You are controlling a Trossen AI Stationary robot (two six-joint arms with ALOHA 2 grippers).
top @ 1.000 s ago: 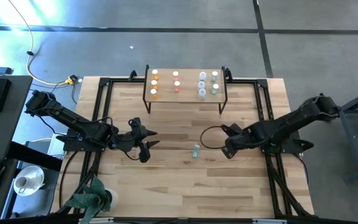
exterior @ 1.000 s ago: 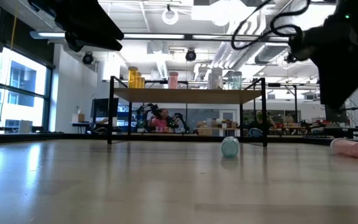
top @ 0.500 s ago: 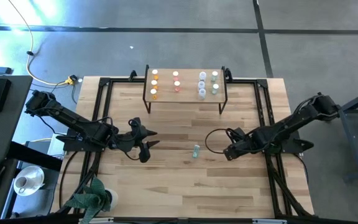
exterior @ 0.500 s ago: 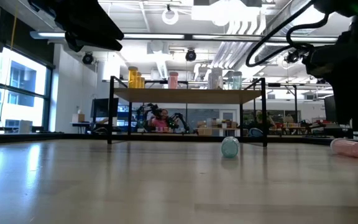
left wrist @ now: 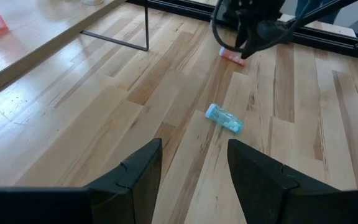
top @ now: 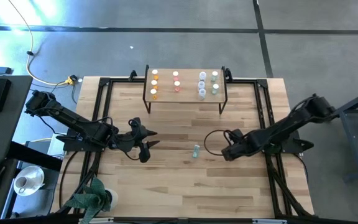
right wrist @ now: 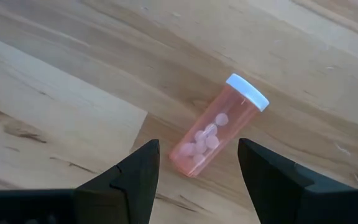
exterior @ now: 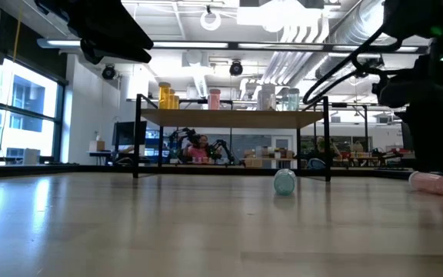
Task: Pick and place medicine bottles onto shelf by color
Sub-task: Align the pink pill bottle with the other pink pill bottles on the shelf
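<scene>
The jaws of the right gripper are seen spread wide, empty, set either side of a pink-red bottle lying on its side on the bench, white cap pointing away, no contact observed; compared with one second earlier, the right gripper is found lower and shifted slightly toward the front of the bench, and in the low view its dark bulk now hangs directly over the pink-red bottle. The jaws of the left gripper are seen parted and holding nothing; the left gripper is recorded unchanged in position, at the left-centre of the bench. A teal bottle is noted lying on its side between the two grippers, unmoved since the earlier frames; it is also visible from the left wrist. The shelf stands at the far edge of the bench, carrying bottles grouped by colour: orange at the left, pink-red next, pale and teal at the right; no change is noted there.
</scene>
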